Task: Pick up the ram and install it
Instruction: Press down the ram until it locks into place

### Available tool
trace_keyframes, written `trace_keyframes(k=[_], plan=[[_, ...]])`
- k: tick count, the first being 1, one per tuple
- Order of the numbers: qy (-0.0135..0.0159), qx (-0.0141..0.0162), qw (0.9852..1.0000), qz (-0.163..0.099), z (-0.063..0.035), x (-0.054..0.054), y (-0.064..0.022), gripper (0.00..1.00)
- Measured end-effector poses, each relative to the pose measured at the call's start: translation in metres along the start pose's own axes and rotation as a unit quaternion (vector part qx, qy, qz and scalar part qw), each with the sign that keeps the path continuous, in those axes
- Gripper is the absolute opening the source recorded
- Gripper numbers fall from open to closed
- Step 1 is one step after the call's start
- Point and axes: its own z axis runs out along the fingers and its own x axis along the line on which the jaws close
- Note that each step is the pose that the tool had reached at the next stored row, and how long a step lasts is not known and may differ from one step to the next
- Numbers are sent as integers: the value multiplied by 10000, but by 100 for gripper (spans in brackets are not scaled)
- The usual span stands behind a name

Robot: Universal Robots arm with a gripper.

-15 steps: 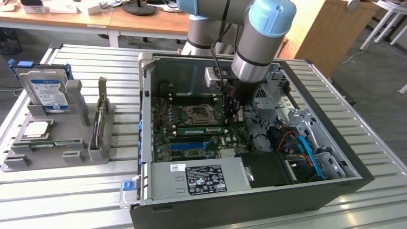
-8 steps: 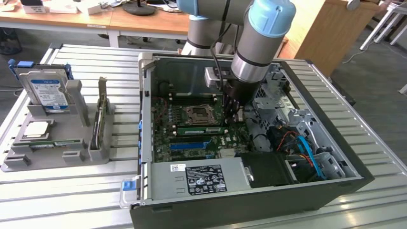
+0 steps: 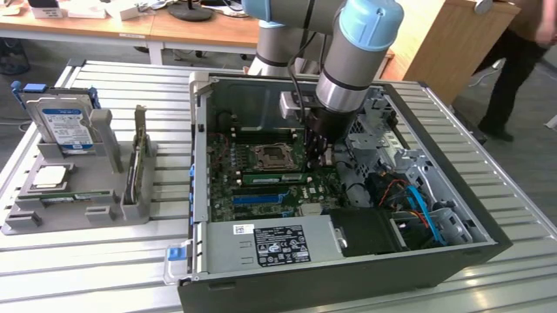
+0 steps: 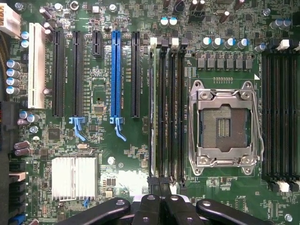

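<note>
One ram (image 3: 272,177), a thin green stick with a white label, sits in a memory slot beside the empty CPU socket (image 3: 272,156) inside the open computer case (image 3: 487,228). The wrist view shows this ram (image 4: 152,108) edge-on in the outermost slot of the bank. My gripper (image 3: 319,156) hangs over the end of the ram towards the exterior view's right. In the wrist view my gripper (image 4: 160,183) is shut, its black fingertips together at the ends of the slots, with nothing seen between them. A second ram (image 3: 78,195) lies flat on the grey tray (image 3: 52,225).
The tray at the exterior view's left also carries a hard drive (image 3: 65,124), a silver CPU chip (image 3: 49,177) and an upright card (image 3: 135,169). Cables (image 3: 418,202) and the power supply (image 3: 278,244) crowd the case. A person (image 3: 513,65) stands at the far right.
</note>
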Motion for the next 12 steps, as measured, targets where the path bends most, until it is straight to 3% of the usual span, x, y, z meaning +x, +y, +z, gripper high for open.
trace_keyframes(k=[12], plan=[[0,0,10000,0,35,1,-1,10]])
